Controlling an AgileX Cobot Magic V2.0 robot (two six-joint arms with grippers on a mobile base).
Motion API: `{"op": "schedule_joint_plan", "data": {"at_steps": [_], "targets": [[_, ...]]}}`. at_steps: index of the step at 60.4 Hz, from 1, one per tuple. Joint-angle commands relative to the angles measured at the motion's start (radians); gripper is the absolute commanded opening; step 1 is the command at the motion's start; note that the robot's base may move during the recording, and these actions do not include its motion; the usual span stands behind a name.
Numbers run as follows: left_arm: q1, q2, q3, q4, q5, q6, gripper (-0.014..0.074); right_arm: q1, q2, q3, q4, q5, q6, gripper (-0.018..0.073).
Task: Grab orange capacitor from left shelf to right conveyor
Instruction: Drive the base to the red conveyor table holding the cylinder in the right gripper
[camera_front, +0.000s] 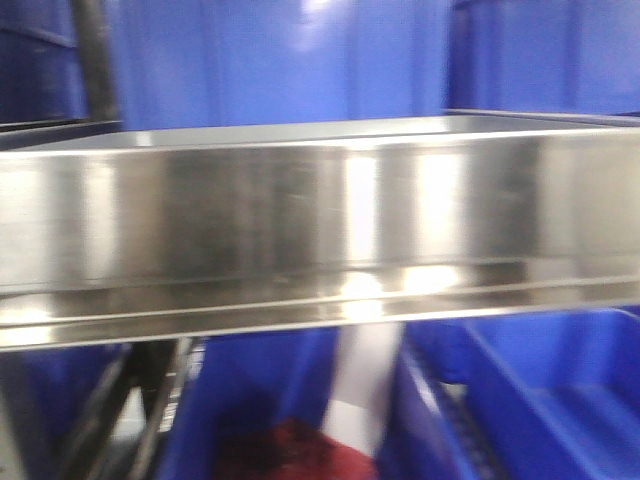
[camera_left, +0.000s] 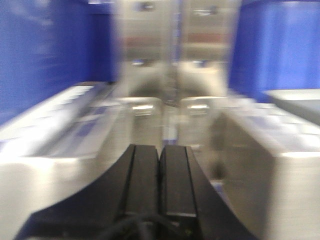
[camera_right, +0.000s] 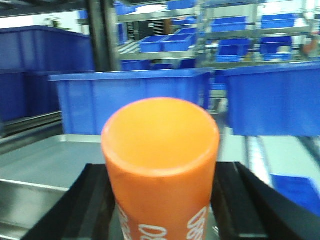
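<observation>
Orange capacitor (camera_right: 161, 150) fills the lower centre of the right wrist view, upright with white print on its side. It is grasped between the black right jaws, one against each flank. Behind it, at lower left, lie the floor and lip of the steel shelf (camera_right: 40, 160); whether the capacitor's base touches the shelf cannot be told. Blue bins (camera_right: 130, 100) stand beyond, with more on racks along the top. Left jaws, bottom centre of the blurred left wrist view, are clenched together on nothing. Front view: shelf lip across mid-frame, blue bins above and below.
</observation>
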Motion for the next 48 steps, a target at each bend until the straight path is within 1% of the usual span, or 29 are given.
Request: {"op": "schedule_joint_plan", "data": {"at_steps": [1,48], "targets": [[0.001,0.006,-0.008,-0.006,-0.084,0.0,-0.0105,0.0,-0.017,-0.026,-0.02,-0.082,-0.005,0.0054],[0.001,0.006,-0.008,-0.006,-0.084,0.0,-0.0105,0.0,-0.017,-0.026,-0.02,-0.082,-0.005,0.0054]]}}
